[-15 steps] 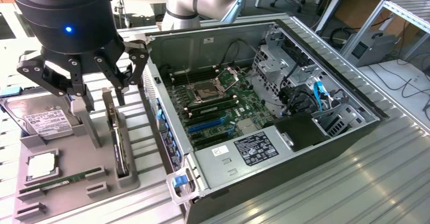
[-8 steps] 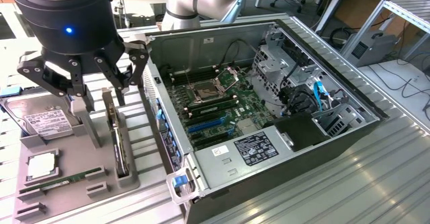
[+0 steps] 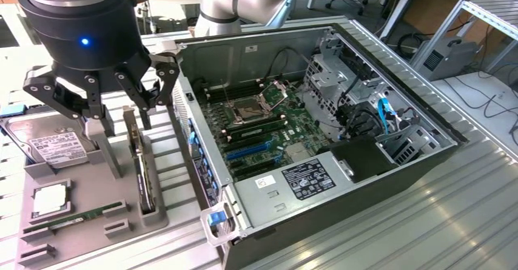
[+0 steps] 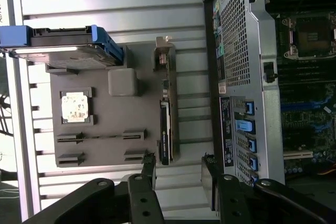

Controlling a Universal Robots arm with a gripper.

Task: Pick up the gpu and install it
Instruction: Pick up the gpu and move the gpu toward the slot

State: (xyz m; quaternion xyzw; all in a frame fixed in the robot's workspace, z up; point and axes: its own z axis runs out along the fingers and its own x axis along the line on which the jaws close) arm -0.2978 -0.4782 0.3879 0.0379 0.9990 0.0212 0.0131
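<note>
Fingers point(image 4: 149, 174) are spread wide w/ nothing between the pads, so you're holding nothing. The gpu point(image 3: 143, 167) stands on its long edge in a slot of the grey holder point(image 3: 89, 185) on the tabletop point(image 3: 404, 221), just to the exterior view's left of the open pc case point(image 3: 242, 51). In the exterior view your fingers hang above the holder, clear of the card. In the wrist view the fingertips show at the card's end away from the hard drive point(image 3: 53, 145). The card's line runs into the gap between them, closer to one finger than the other, so you're not centred on it. No contact w/ the gpu. Also in the holder, to the exterior view's left of the gpu: the hard drive, a cpu point(image 3: 50, 198) and a green RAM stick point(image 3: 73, 217).
</note>
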